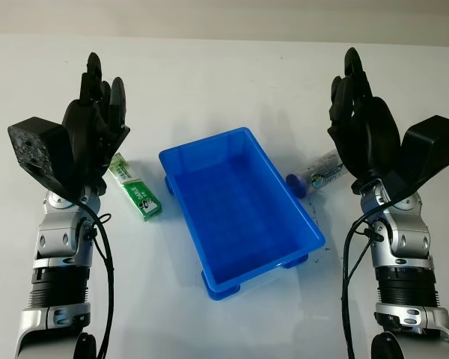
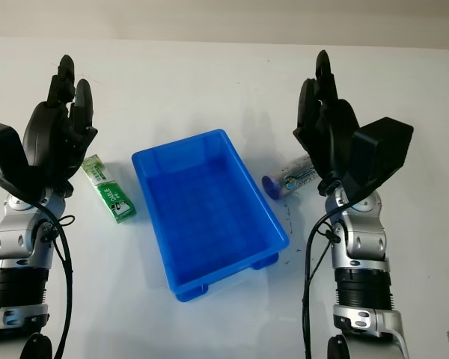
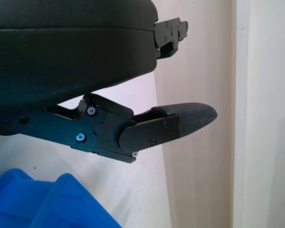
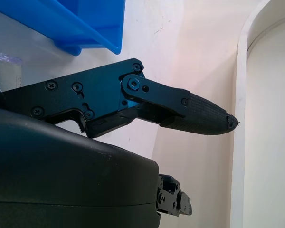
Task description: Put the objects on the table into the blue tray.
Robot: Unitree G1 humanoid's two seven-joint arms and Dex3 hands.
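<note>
The blue tray (image 1: 273,168) sits in the middle of the white table with nothing inside it. A green and white box (image 1: 138,192) lies flat just left of the tray. A clear tube with a blue cap (image 1: 316,176) lies just right of the tray. My left hand (image 1: 97,112) is raised above the table over the green box's far end, open. My right hand (image 1: 357,105) is raised above the tube, open. The tray's corner (image 4: 92,23) shows in the right wrist view beside one straight finger (image 4: 204,116).
The white table (image 1: 224,90) stretches far behind the tray. Its far edge meets a pale wall (image 3: 263,114) seen in the left wrist view.
</note>
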